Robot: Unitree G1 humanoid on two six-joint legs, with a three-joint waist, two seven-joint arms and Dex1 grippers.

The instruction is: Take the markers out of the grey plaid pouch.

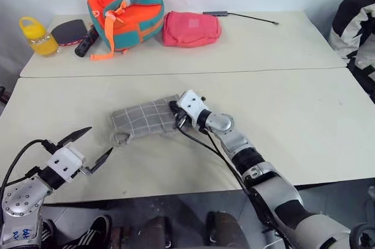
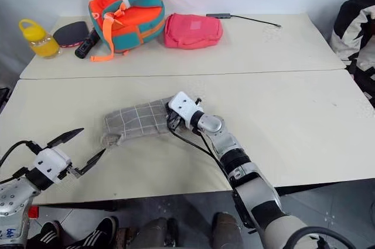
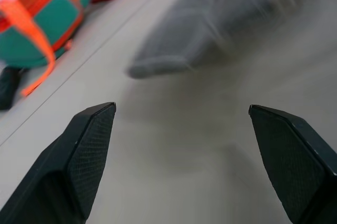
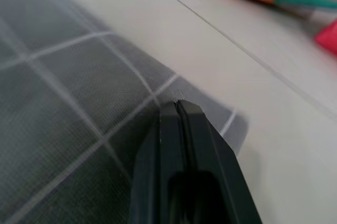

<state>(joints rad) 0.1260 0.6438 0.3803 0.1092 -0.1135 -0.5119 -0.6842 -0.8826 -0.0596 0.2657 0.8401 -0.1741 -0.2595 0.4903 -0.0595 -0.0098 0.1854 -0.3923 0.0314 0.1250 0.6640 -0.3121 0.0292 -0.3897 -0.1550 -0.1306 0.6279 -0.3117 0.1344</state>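
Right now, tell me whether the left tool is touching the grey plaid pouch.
No, the left tool hangs open, apart from the grey plaid pouch.

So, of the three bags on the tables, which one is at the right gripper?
The grey plaid pouch, lying flat on the near table. The right gripper is shut at its corner. The pink pouch and the orange-teal backpack sit on the far table, away from both grippers.

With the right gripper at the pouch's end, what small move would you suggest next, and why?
Probably bring the open left gripper forward to the loop end of the grey plaid pouch and pinch it. The right gripper looks shut on the fabric at the opposite end, and no marker is out yet, so a second hold should help open it.
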